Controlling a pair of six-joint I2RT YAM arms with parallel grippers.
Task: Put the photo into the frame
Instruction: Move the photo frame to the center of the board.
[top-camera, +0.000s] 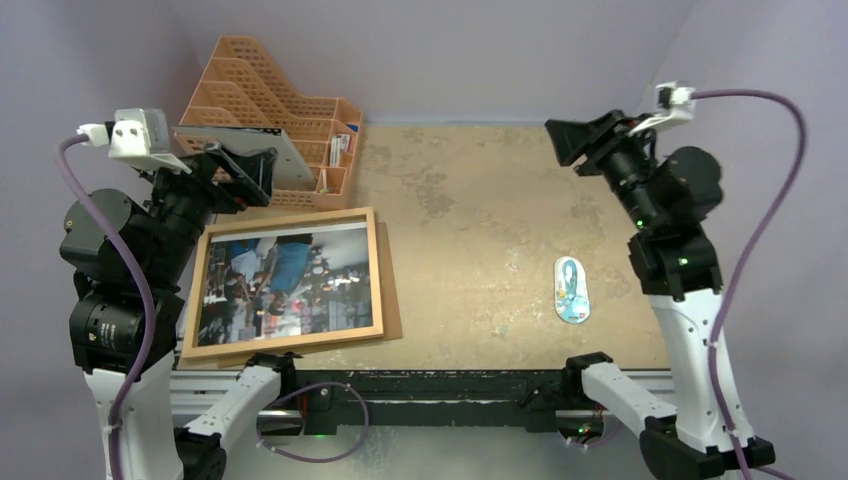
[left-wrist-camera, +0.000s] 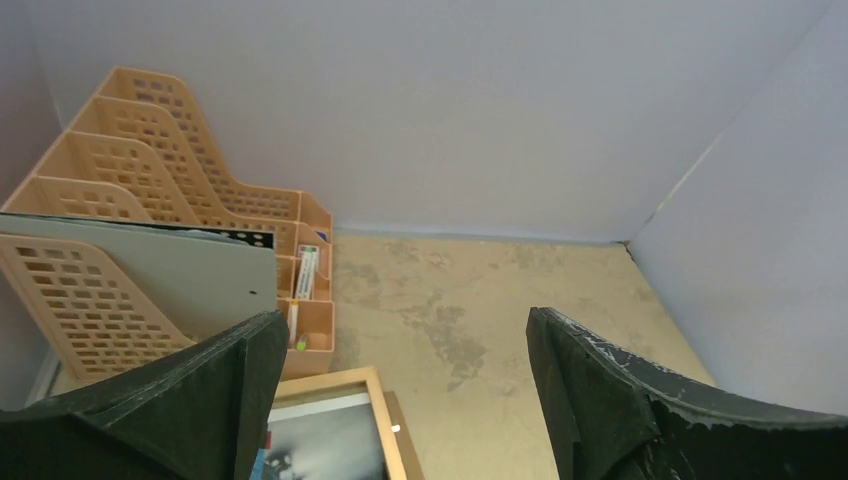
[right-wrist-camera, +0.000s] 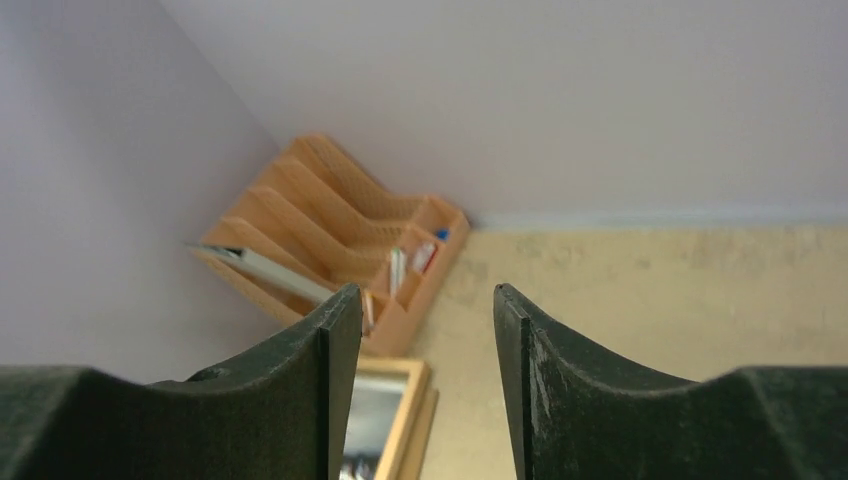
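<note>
Photo (top-camera: 288, 283) lies flat inside the frame (top-camera: 377, 270), near-left on the table (top-camera: 470, 230), with a brown panel (top-camera: 392, 300) showing under the frame's right edge. Left gripper (left-wrist-camera: 400, 330) hangs above the frame's far end by the rack (top-camera: 290, 110), jaws wide, empty. Right gripper (right-wrist-camera: 425, 300) is raised far right, jaws half apart, empty.

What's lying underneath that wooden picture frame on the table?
A brown board peeks out past the frame on its right and near sides. The photo fills the frame, hiding the board's rest.
</note>
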